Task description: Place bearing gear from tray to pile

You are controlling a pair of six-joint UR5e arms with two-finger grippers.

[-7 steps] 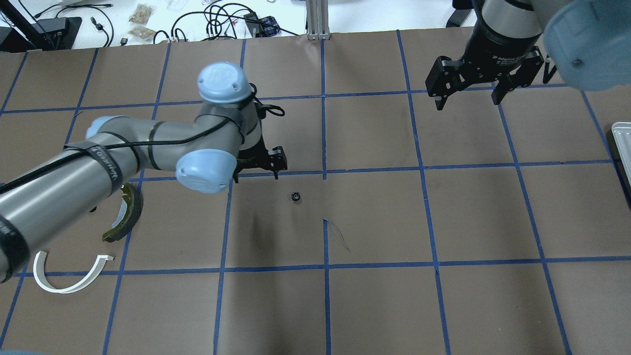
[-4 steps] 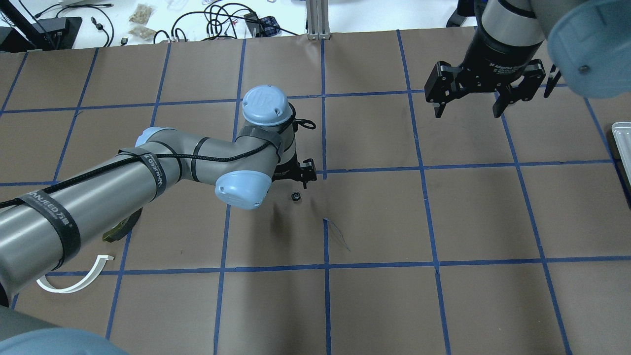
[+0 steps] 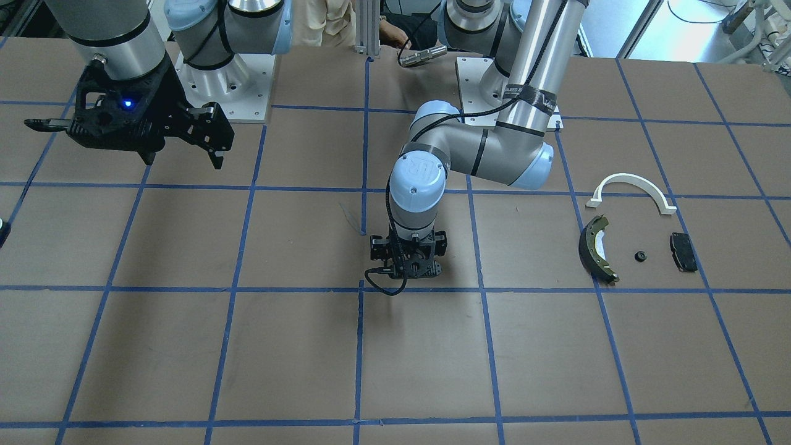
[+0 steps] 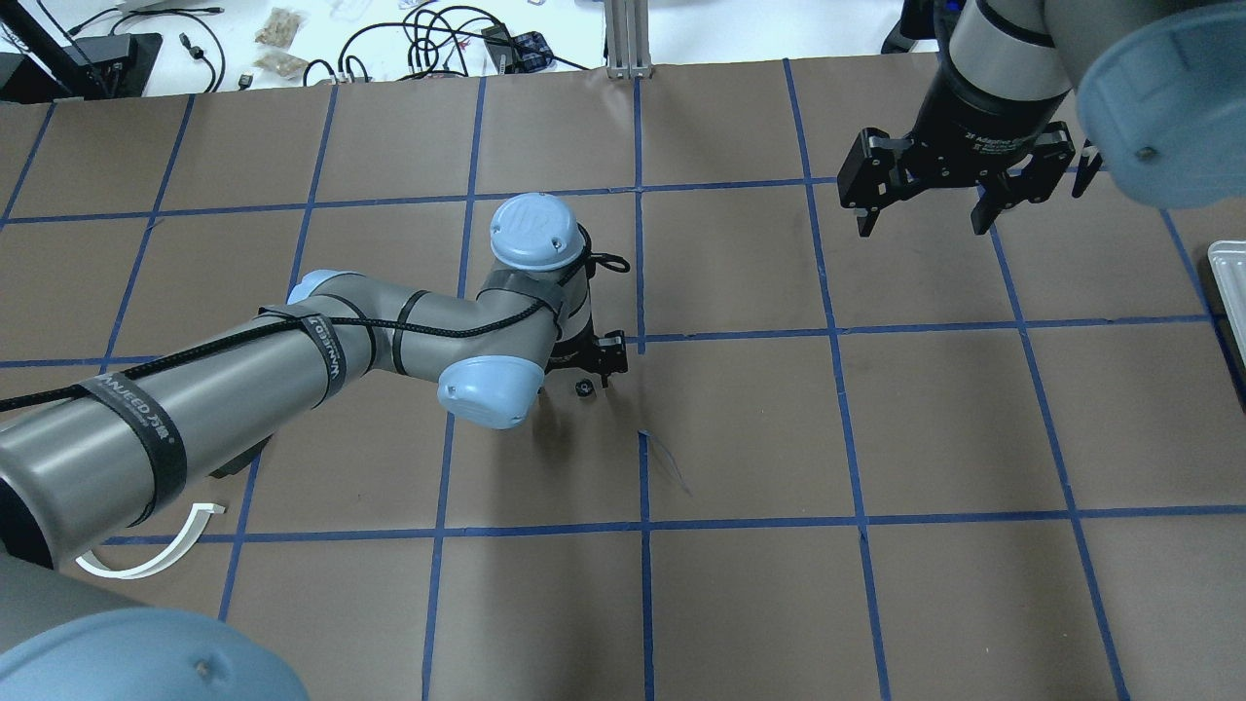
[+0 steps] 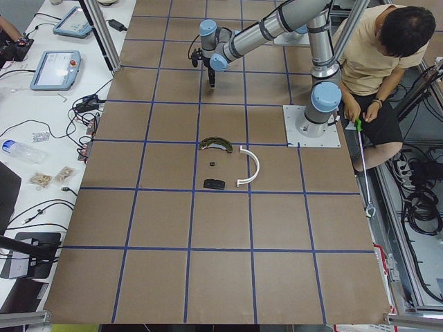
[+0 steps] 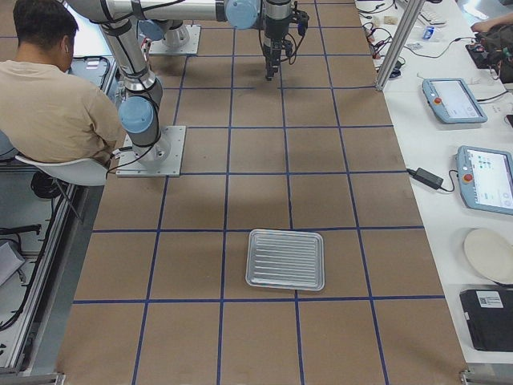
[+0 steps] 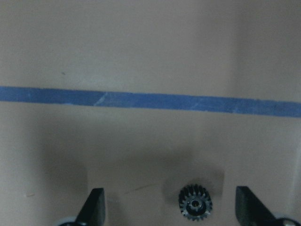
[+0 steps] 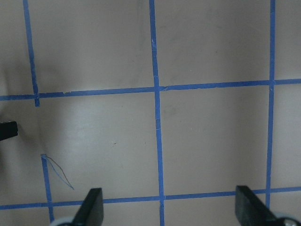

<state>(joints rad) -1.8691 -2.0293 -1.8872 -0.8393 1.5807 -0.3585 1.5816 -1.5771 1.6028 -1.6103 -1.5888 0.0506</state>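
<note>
Two arms show in the front view. The left hand (image 3: 408, 267) hangs low at mid frame, pointing down at the counter (image 3: 185, 346). The gear is hidden under it. The right hand (image 3: 126, 143) is high at upper left, spread wide, holding nothing. The pile (image 3: 609, 272) sits at the right: a white arch (image 3: 630, 184), a brake shoe (image 3: 594, 247), a black pad (image 3: 683, 251) and one small black bit (image 3: 640, 256).

From overhead, the gear (image 4: 583, 388) lies on the counter at mid frame, just beside the left hand. It is well apart from the pile at lower left.

The right side view shows the tray (image 6: 285, 259) at lower middle, far from both hands.

The left wrist view shows the gear at the bottom, between the spread fingers (image 7: 94, 207) and nearer the right one. It is not pinched yet.

So the gear is out of the tray but not in the pile. I think the pick-up and the carry to the pile are left.
</note>
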